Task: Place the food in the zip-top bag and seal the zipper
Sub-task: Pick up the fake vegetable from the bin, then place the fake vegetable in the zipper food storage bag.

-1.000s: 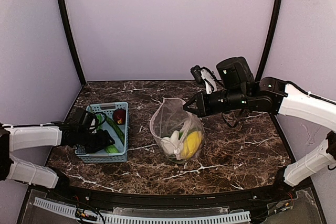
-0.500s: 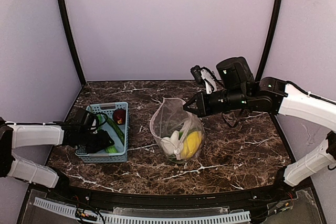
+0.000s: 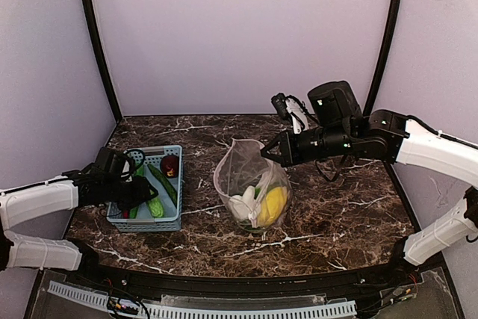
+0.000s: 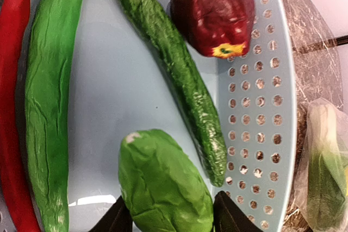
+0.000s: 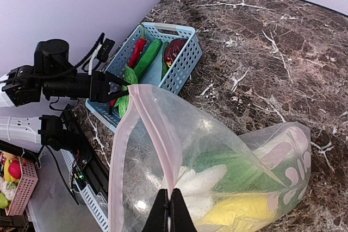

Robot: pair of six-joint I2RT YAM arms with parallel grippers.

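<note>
Dark marbled table (image 3: 336, 214), lilac walls (image 3: 239, 35), basket (image 3: 154, 150) at 9 o'clock, left gripper (image 4: 169, 210) clamped on leafy green (image 4: 163, 180), right gripper (image 5: 170, 210) pinching bag (image 3: 243, 166) mouth, centre.

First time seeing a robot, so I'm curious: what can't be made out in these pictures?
Left wrist view: bottom edge cuts off the left hand and green leafy bunch; grip unclear.
Left wrist view: left edge crops the red chilli.
Right wrist view: crinkly zip-top bag blurs the white piece inside.
</note>
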